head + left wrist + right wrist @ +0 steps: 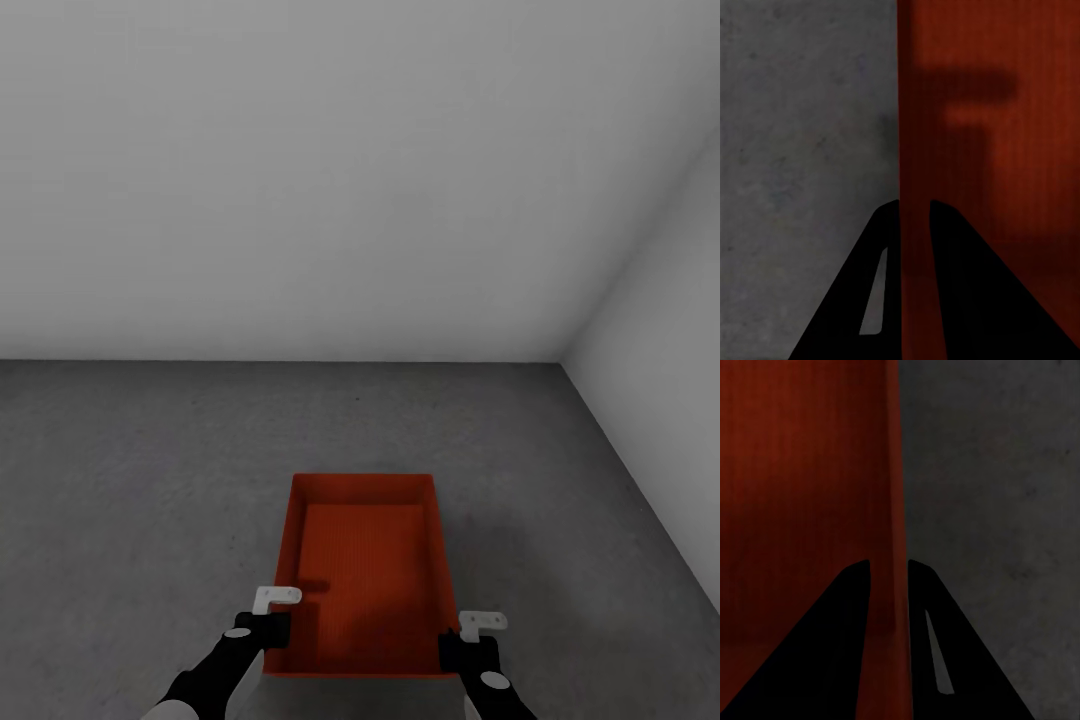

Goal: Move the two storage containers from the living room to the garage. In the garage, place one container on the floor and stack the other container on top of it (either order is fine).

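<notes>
One orange-red storage container (pixel 365 560) with a ribbed bottom lies lengthwise in front of me over the dark grey garage floor (pixel 140 450). My left gripper (pixel 270 638) grips its left side wall near the closest corner. My right gripper (pixel 462 650) grips the right side wall opposite. In the left wrist view the left gripper (pixel 913 214) has its black fingers on either side of the thin wall of the container (pixel 990 150). The right wrist view shows the right gripper (pixel 889 566) straddling the other wall of the container (pixel 795 472) the same way. Whether the bin touches the floor I cannot tell.
A plain grey-white wall (pixel 300 200) stands ahead and a second wall (pixel 665 360) closes the right side, meeting in a corner at the far right. Speckled concrete floor (pixel 795 150) stretches to the left of the bin and beyond it.
</notes>
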